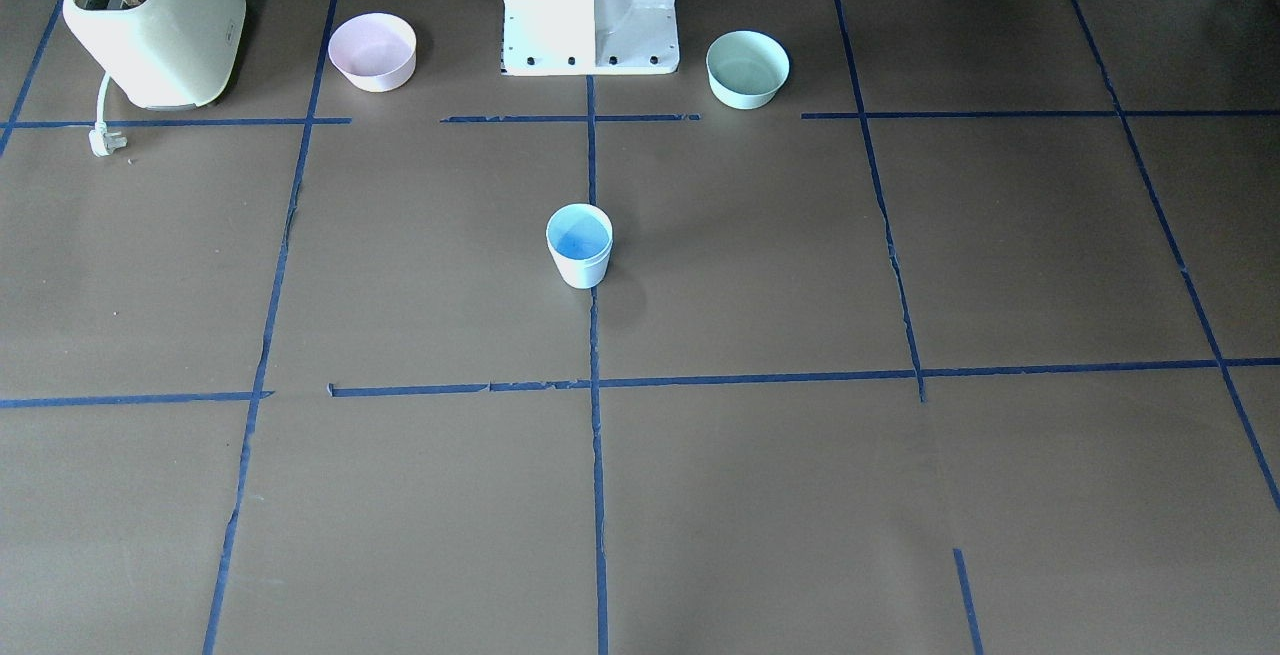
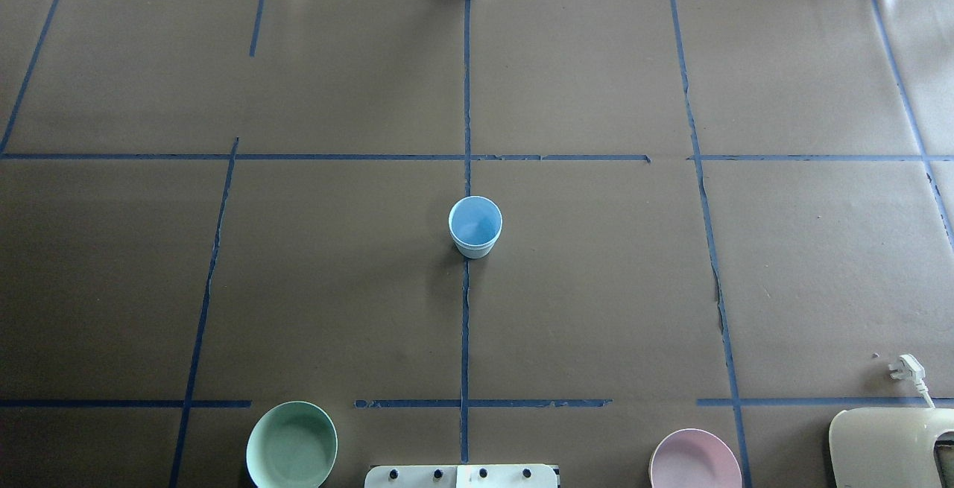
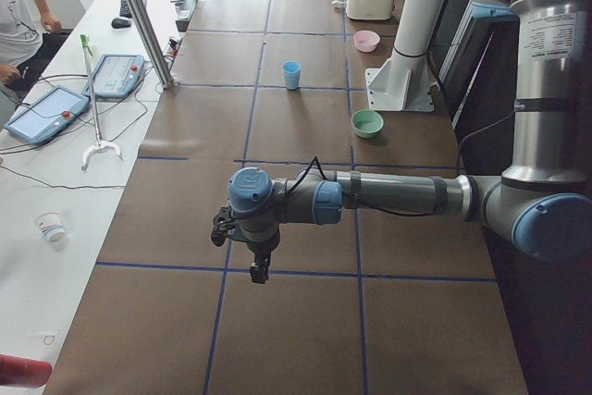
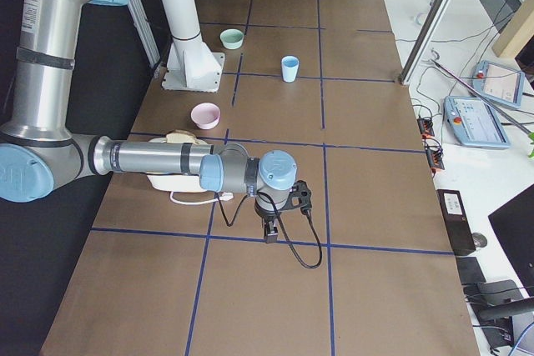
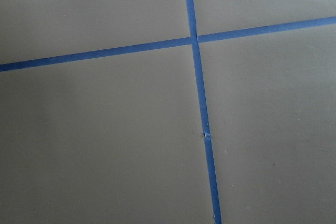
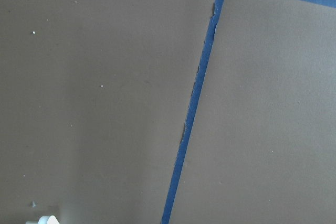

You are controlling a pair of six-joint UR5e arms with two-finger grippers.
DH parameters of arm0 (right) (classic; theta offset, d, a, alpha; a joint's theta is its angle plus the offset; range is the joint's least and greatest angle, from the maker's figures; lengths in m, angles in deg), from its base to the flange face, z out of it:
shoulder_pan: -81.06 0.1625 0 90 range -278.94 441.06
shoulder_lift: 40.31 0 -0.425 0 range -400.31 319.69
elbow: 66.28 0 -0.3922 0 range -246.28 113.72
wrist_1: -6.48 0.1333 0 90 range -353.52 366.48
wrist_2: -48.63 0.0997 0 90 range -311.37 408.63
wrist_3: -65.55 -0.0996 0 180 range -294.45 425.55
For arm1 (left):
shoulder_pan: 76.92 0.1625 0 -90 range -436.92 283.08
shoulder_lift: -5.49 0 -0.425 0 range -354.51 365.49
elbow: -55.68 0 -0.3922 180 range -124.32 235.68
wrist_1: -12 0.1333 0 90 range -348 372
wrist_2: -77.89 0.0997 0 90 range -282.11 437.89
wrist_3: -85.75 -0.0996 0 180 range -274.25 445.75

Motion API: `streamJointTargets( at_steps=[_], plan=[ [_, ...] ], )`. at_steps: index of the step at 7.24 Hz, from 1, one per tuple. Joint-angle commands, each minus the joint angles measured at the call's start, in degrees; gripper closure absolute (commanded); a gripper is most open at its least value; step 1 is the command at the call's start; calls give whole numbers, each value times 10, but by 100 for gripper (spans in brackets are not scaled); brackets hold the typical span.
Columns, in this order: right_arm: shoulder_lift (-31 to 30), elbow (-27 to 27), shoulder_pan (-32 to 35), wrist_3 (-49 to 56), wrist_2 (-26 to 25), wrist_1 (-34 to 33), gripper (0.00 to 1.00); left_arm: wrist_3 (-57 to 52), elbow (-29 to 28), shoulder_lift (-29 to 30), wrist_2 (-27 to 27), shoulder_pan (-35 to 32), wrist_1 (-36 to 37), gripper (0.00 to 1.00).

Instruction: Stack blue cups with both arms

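You see one blue cup [image 1: 579, 247] upright at frame centre in the front-facing view, on a tape line of the brown worktop [image 1: 800, 495]. Can't tell if a 2nd cup sits nested inside. Pink bowl [image 1: 372, 52] upper left, mint bowl [image 1: 747, 69] upper right. Left arm's fingers [image 3: 260, 271] show lower centre in the left side view, right arm's fingers [image 4: 270, 232] mid-frame in the right side view, both well apart from the cup. Apart or together: can't tell.

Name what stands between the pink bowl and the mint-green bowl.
The white pedestal base stands between the pink bowl and the mint-green bowl, touching neither; the exterior front-facing view shows it plainly.
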Motion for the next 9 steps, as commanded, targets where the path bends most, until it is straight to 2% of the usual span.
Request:
streamJointTargets(
  at_steps=[1,9],
  plan=[
    [-3,0,1,0,0,3,0,-1,1,-5,-2,0,-2,0],
    [-4,-3,0,0,1,13,0,-1,14,-25,-1,0,-2,0]
  ],
)
